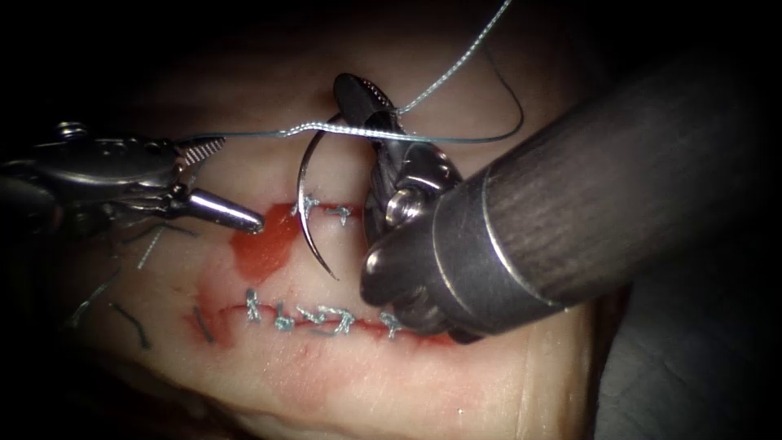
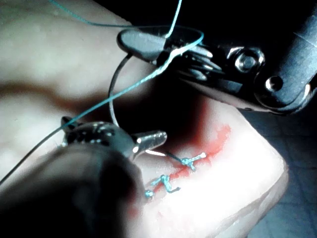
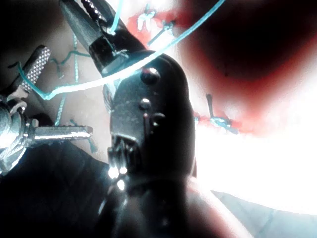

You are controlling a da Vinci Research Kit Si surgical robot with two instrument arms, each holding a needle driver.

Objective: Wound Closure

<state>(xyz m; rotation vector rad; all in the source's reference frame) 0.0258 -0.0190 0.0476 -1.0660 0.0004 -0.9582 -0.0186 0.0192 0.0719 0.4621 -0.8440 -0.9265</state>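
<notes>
My right tool (image 1: 352,88) comes in from the right, its jaws shut on the curved needle (image 1: 303,191) near its thread end. The needle arcs down over the upper cut (image 1: 326,209), its point above the tissue (image 1: 456,383), not in it. Blue thread (image 1: 456,140) loops around the right tool's jaws and runs left to my left tool (image 1: 238,183). That tool's jaws stand open at the left end of the upper cut, with the thread passing by the upper jaw. The left wrist view shows the needle (image 2: 113,94), the thread (image 2: 99,106) and the right tool (image 2: 143,42). The right wrist view shows the right tool (image 3: 86,17) and the thread (image 3: 89,85).
A pool of red fluid (image 1: 265,240) lies at the left end of the upper cut, which has two stitches. Below it a second cut (image 1: 318,318) is closed by several stitches. Cut ends of thread (image 1: 134,324) lie on the tissue at the left. The right tool's thick shaft (image 1: 586,204) covers the right side.
</notes>
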